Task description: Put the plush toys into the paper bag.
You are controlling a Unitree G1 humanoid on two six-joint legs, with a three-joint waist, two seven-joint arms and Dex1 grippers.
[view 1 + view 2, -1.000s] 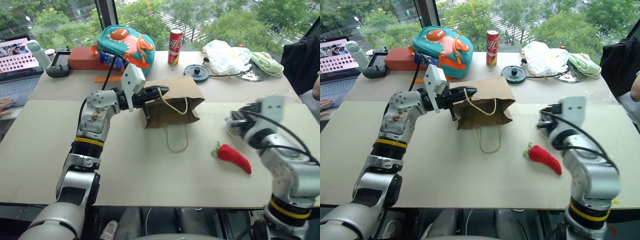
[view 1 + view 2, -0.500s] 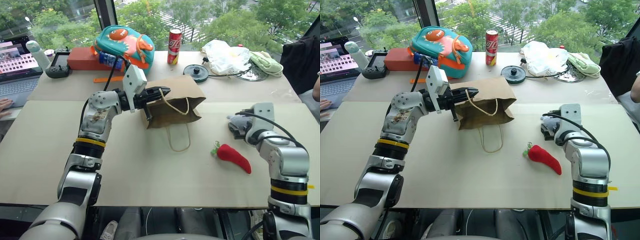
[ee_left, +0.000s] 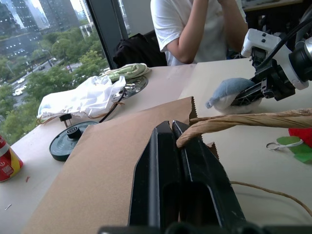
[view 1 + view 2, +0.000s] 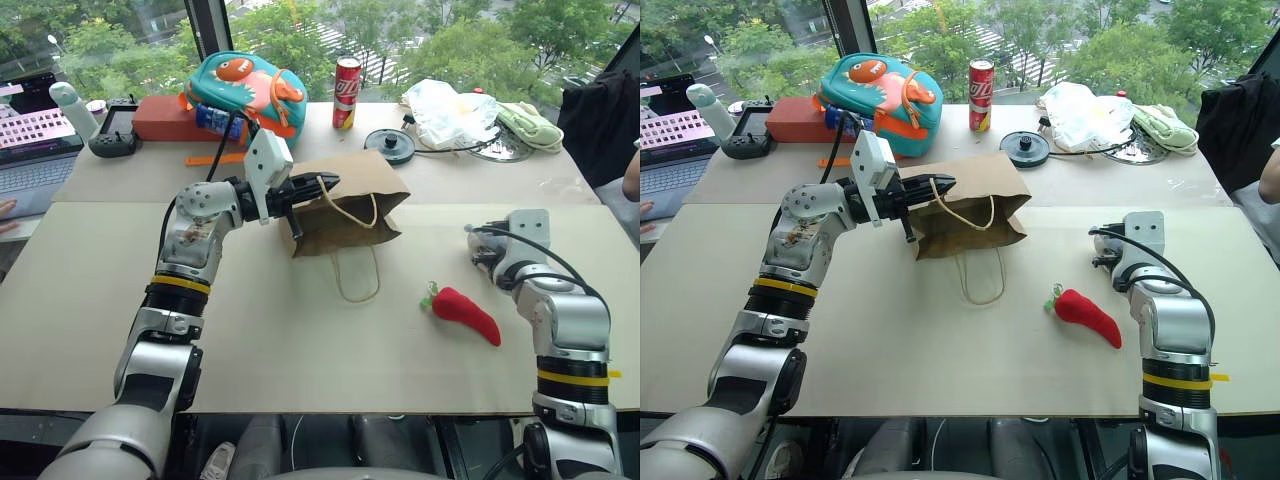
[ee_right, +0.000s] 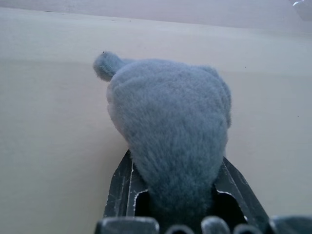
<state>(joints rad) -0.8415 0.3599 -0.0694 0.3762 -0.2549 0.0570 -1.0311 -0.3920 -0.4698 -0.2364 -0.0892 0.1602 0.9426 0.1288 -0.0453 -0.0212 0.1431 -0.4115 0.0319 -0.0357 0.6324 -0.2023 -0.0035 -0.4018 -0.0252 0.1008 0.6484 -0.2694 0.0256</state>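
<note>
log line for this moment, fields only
left gripper: shut on paper bag handle | right gripper: shut on grey plush | chili plush: on table

There were 2 plush toys: 1 red chili [image 4: 468, 313] & 1 grey fuzzy blob [image 5: 170, 131]. 1 brown paper bag [image 4: 352, 205] w/ 2 cord handles. 1 teal backpack [image 4: 250, 88], 1 red can [image 4: 347, 79], 1 white plastic bag [image 4: 452, 110], 1 black round disc [image 4: 392, 145], 1 red box [image 4: 168, 119], 1 laptop [image 4: 38, 140].
</note>
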